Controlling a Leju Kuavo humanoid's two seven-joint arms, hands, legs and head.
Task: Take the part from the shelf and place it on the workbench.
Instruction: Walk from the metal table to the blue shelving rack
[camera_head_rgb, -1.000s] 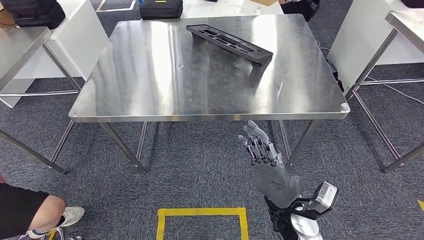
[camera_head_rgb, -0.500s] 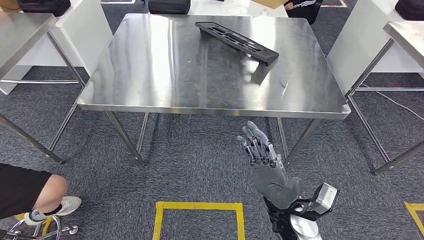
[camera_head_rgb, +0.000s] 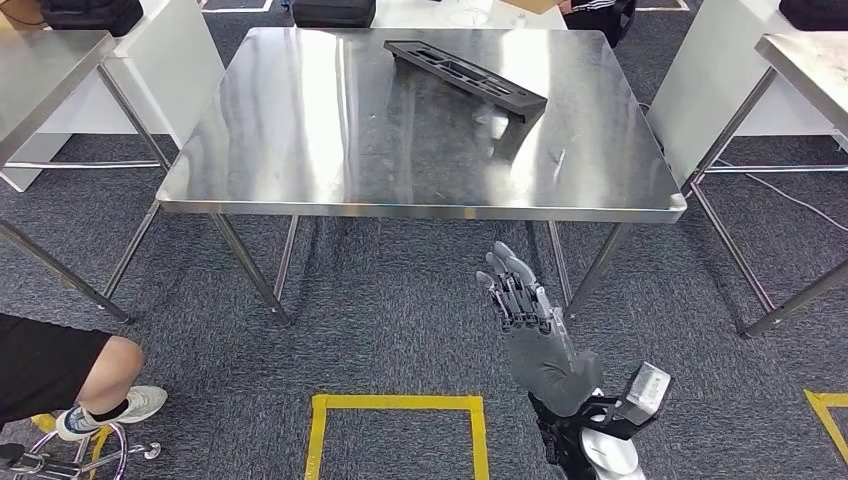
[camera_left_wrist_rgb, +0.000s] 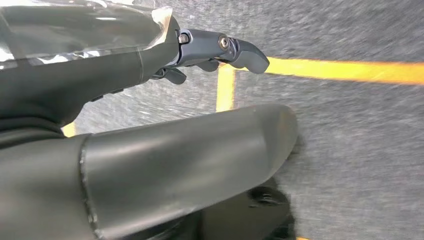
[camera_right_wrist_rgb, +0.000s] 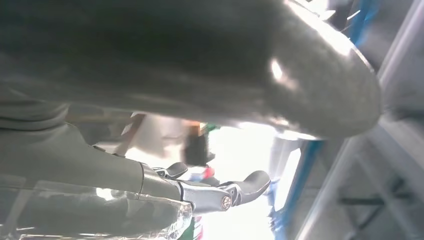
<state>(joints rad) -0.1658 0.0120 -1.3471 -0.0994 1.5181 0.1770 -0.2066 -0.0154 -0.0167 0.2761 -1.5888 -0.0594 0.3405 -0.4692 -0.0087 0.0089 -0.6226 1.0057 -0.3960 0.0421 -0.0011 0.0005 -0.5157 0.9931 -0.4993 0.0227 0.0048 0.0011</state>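
Head view: the black part (camera_head_rgb: 467, 77) already lies on the steel desk (camera_head_rgb: 300, 150), far side, long axis running diagonally from back-left to front-right. The right robot hand (camera_head_rgb: 530, 325) hangs below the near desk edge, fingers straight and apart, holding nothing; the part lies up and ahead of it.

Left wrist view: left robot hand (camera_left_wrist_rgb: 150, 60) over carpet and yellow floor tape (camera_left_wrist_rgb: 345, 70), seemingly empty; I can't tell how open.

Right wrist view: blurry, fingers extended, nothing held.
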